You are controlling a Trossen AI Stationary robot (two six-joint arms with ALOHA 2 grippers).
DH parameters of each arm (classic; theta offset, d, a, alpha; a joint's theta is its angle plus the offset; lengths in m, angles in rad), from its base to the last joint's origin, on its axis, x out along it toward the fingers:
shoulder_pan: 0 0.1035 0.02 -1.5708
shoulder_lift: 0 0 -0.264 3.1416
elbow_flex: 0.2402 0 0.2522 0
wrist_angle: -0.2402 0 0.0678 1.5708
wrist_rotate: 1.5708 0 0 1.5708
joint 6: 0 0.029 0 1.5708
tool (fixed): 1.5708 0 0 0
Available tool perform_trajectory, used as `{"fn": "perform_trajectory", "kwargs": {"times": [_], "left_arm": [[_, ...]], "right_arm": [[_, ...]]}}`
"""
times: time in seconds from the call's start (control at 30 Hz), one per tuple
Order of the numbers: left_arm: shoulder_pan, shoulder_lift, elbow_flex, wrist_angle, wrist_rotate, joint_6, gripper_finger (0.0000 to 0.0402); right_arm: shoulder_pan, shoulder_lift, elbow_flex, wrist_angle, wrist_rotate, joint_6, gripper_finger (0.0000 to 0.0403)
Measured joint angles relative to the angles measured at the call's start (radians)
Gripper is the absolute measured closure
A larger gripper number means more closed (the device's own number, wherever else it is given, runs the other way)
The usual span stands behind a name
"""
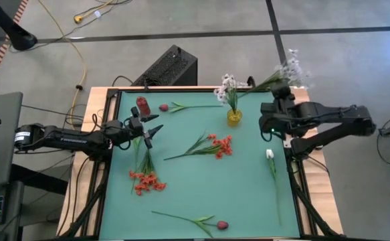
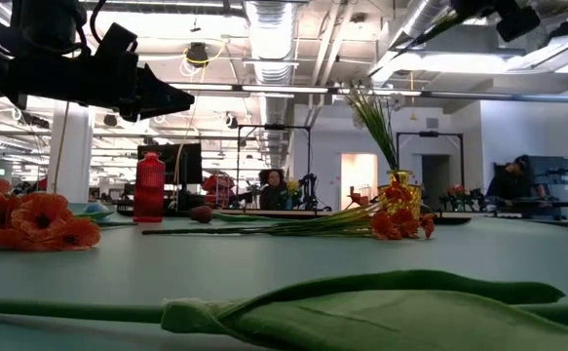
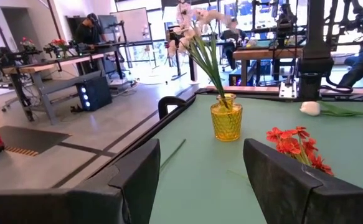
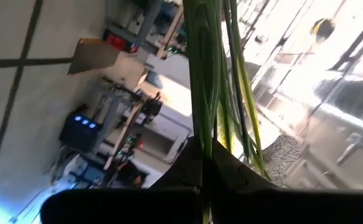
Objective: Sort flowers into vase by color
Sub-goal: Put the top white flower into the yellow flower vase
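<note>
Flowers: mostly unsorted, spread over the green tabletop [image 1: 248, 194]. One white-and-pale bunch [image 1: 227, 86] standing in the yellow vase [image 1: 233, 118] at about 1 o'clock from the tabletop's middle. Second white spray [image 1: 291, 67] off the tabletop at 2 o'clock, stems pinched in the closed fingers of the right gripper [image 1: 283, 92], raised just beyond the far right corner; seen from the right wrist as green stems [image 4: 206, 74] clamped between the dark fingers. Looks bound for the yellow vase, not yet lowered in.

Left to sort, judging by how things lie:
- orange-red spray [image 1: 218, 146] near the middle
- orange-red cluster [image 1: 146, 181] at 8 o'clock
- dark pink bud [image 1: 164, 107] at 11 o'clock, just beside the red vase [image 1: 142, 105]
- second pink bud [image 1: 222, 225] at 6 o'clock by the near edge
- white bud [image 1: 269, 154] at 3 o'clock, stem trailing toward the near edge

Red vase apparently empty.

Left gripper [image 1: 148, 131] at 9 o'clock, above the stems of the orange-red cluster, fingers apart, gripping nothing.

Roughly one flower placed, one in hand, five waiting: early in the job.
</note>
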Motion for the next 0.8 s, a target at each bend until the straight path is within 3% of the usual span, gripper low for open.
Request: {"fn": "perform_trajectory", "kwargs": {"times": [0.33,0.8], "left_arm": [[0.000,0.000,0.000,-0.006,0.000,0.000,0.0182],[0.000,0.000,0.000,0.000,0.000,-0.012,0.0182]], "right_arm": [[0.060,-0.034,0.031,-0.053,-0.003,0.055,0.0375],[-0.150,0.047,0.032,-0.109,-0.163,-0.161,0.0375]]}}
